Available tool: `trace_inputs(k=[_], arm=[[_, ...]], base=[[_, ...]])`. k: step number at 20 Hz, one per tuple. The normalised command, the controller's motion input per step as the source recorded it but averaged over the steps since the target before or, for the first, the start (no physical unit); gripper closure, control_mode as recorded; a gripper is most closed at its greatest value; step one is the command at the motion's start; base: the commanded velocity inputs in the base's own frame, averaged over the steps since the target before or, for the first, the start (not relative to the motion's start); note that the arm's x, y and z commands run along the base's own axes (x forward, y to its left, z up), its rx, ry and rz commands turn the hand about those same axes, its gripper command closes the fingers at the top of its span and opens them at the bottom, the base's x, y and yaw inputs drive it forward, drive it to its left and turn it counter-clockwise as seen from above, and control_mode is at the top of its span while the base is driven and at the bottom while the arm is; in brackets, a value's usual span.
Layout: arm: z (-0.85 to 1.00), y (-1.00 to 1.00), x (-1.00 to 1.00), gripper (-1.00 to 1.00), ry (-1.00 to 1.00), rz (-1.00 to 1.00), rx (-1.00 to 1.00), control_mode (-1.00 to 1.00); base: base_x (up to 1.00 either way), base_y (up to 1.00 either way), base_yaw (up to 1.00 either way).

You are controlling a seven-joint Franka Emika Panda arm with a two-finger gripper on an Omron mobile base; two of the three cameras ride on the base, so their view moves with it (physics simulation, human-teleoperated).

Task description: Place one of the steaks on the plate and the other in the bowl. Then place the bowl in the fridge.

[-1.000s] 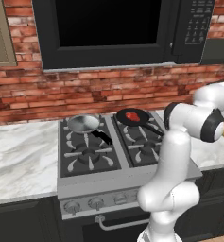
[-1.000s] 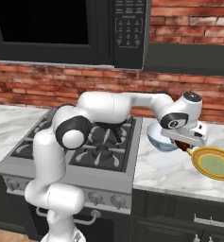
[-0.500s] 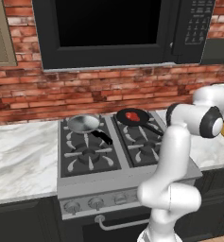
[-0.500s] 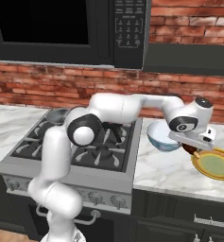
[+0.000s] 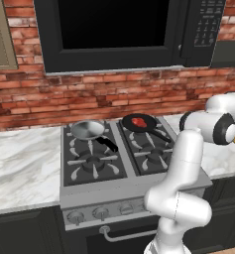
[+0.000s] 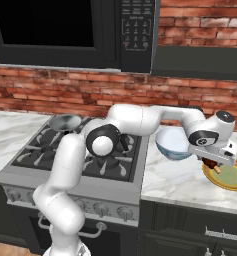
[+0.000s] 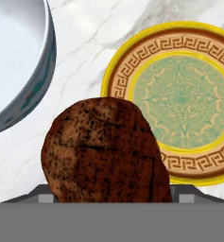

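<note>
- The white arm's two-finger gripper (image 6: 216,166) is hanging over the near left rim of the round yellow-olive plate with a darker patterned rim (image 6: 233,178), its jaws spread wide around the flat dark brown steak (image 7: 104,153).
- In the hand view that steak is sitting between the fingers, covering the plate's (image 7: 179,97) edge nearest the bowl.
- The round pale blue-grey bowl with a whitish rim (image 6: 172,143) is resting on the white marble counter (image 6: 175,180) just left of the plate, with a strip of marble showing between them.
- The bright red steak (image 5: 138,121) is lying in the round black frying pan (image 5: 141,123) on the stove, well left of the plate.
- The round silver frying pan (image 5: 87,130) is sitting just left of the black one.
</note>
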Motion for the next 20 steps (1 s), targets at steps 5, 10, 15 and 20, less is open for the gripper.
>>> trace_inputs(k=[5,10,15,20], arm=[[-0.16,-0.32,0.32,1.00,0.00,0.00,0.00,-1.00],[-0.27,-0.22,0.20,1.00,0.00,0.00,0.00,-1.00],[-0.20,-0.20,0.05,1.00,0.00,0.00,0.00,-1.00],[-0.22,-0.12,0.14,1.00,0.00,0.00,0.00,-1.00]], base=[[0.00,0.00,0.00],[0.00,0.00,0.00],[0.00,0.00,0.00],[0.00,0.00,0.00]])
